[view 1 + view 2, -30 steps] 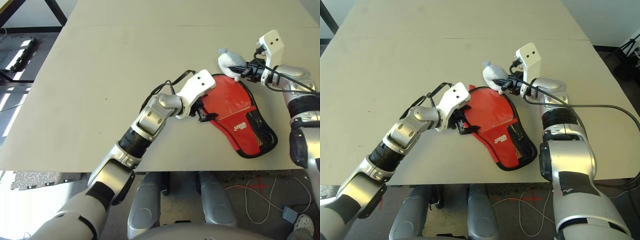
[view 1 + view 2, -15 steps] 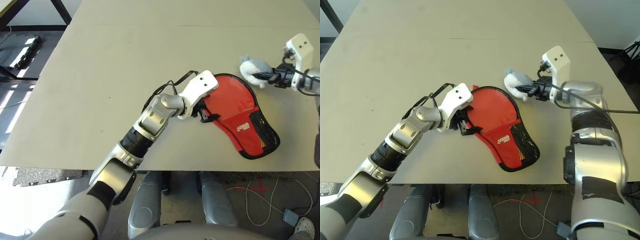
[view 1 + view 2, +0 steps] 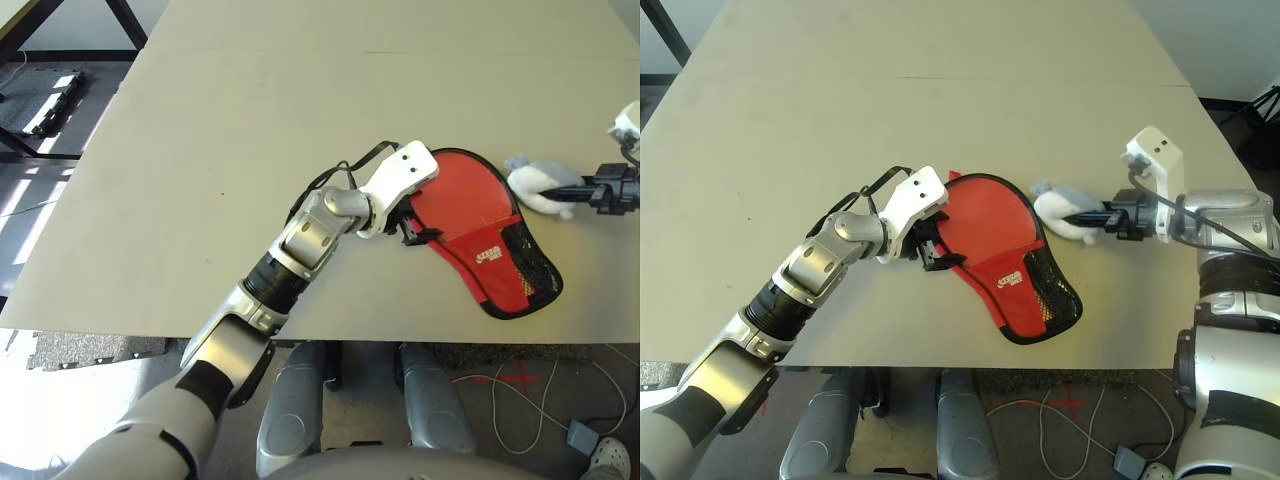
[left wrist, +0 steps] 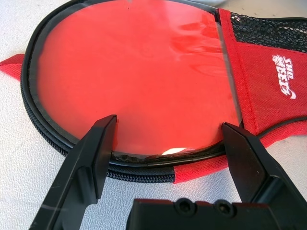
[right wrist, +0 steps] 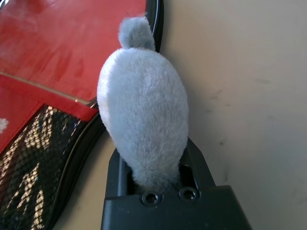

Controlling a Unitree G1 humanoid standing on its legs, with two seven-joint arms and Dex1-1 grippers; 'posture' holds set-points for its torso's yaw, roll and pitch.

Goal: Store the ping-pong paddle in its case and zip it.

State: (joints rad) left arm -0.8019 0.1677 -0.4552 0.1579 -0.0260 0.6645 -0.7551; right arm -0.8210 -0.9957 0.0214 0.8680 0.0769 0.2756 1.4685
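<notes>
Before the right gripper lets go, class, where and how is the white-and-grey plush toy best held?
Probably around the rounded middle of the white-and-grey plush toy, coming from the robot's right: its soft oval body narrows at one end, and the red fabric case lies to its left.

In the middle of the left wrist view, the case's window [image 4: 139,72] is gleaming like smooth, clear plastic over red; toward the right, its cloth [image 4: 268,112] is looking matt and woven. At the centre of the right wrist view, the plush toy [image 5: 146,105] is showing soft, fuzzy pile.
</notes>
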